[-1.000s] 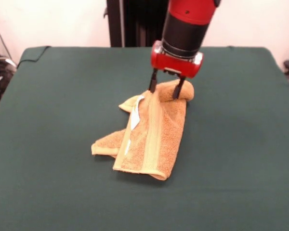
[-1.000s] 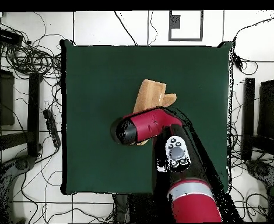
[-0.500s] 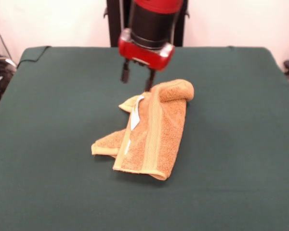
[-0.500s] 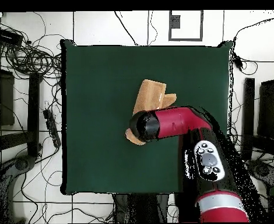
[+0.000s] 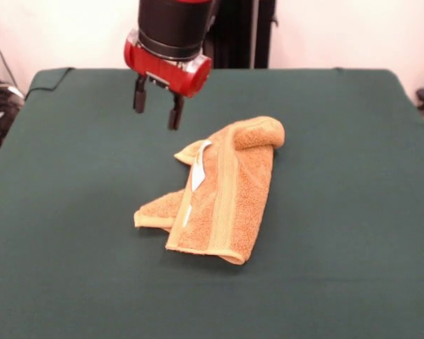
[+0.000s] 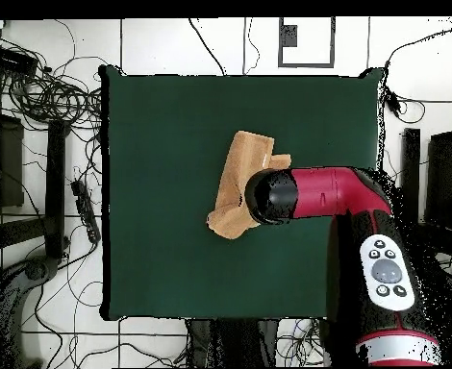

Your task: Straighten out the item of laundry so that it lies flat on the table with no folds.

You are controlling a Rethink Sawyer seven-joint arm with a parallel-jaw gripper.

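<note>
The orange-tan towel lies crumpled and folded over itself on the green table, with a pale woven band running lengthwise and a white label showing near its left fold. One end is rolled into a thick lump at the far right. My gripper hangs open and empty above the table, up and to the left of the towel and clear of it. In the overhead view the towel is partly covered by the arm's black end.
Dark cables and black stands lie on the floor around the table in the overhead view. The table's left far corner shows in the front view.
My gripper came away from the towel's rolled far end, rose and moved left in the front view. The towel has stayed as it was.
</note>
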